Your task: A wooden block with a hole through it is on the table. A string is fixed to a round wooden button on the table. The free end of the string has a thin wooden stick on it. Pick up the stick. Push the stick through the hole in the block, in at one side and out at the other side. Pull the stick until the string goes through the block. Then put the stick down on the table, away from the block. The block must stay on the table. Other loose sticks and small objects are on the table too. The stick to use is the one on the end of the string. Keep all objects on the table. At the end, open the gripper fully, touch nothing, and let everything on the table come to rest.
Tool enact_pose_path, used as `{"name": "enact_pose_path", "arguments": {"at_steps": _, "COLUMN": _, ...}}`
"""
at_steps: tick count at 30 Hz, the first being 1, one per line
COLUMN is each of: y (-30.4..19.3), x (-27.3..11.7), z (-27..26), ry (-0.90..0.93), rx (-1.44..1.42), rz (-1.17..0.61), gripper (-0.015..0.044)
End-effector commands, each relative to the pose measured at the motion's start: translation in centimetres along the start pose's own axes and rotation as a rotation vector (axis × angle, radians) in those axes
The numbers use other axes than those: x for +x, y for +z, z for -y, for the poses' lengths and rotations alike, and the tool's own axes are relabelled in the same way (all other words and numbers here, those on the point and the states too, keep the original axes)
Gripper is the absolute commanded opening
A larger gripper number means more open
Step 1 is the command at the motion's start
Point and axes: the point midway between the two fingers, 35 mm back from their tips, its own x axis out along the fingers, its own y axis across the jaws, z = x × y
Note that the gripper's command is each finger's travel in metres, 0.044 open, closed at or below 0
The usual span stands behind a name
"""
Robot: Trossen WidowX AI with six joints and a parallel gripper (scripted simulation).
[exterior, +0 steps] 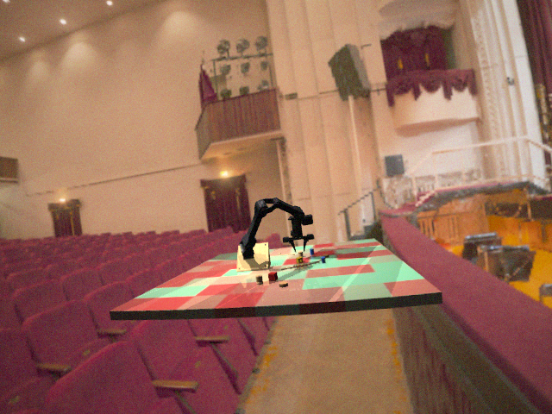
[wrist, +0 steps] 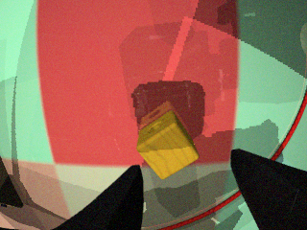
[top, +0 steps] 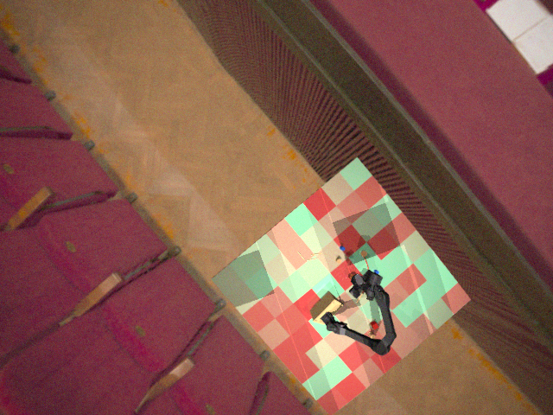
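A small yellow wooden block (top: 352,275) (exterior: 299,260) (wrist: 168,146) sits on the table, with a dark, hole-like spot on one face. My gripper (exterior: 299,250) (wrist: 187,166) points down above it, partly open, with nothing between the fingertips. The block shows just beyond them in the wrist view. The round button (top: 364,253) lies past the gripper in the top view. The red string (top: 367,262) (wrist: 288,142) curves from it around the block's side and passes under the gripper. A pale stick (top: 360,297) shows partly beside the gripper; its joint with the string is hidden.
Blue pieces (top: 341,248) (exterior: 311,252) and a red cube (top: 374,325) (exterior: 272,276) stand on the table. Loose thin sticks (top: 308,256) lie farther off. A tan disc (exterior: 283,284) lies near the red cube. A large cream panel (top: 329,309) (exterior: 263,258) stands at the arm's base.
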Motion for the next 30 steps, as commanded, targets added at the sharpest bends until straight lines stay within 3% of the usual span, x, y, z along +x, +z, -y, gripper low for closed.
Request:
{"name": "enact_pose_path", "arguments": {"at_steps": 1, "y": 0.00, "x": 0.00, "z": 0.00, "ry": 0.000, "rx": 0.000, "rz": 0.000, "gripper": 0.0165}}
{"name": "enact_pose_path", "arguments": {"at_steps": 8, "y": 0.00, "x": 0.00, "z": 0.00, "ry": 0.000, "rx": 0.000, "rz": 0.000, "gripper": 0.0000}}
{"name": "enact_pose_path", "arguments": {"at_steps": 24, "y": 0.00, "x": 0.00, "z": 0.00, "ry": 0.000, "rx": 0.000, "rz": 0.000, "gripper": 0.0000}}
{"name": "enact_pose_path", "arguments": {"at_steps": 30, "y": 0.00, "x": 0.00, "z": 0.00, "ry": 0.000, "rx": 0.000, "rz": 0.000, "gripper": 0.0158}}
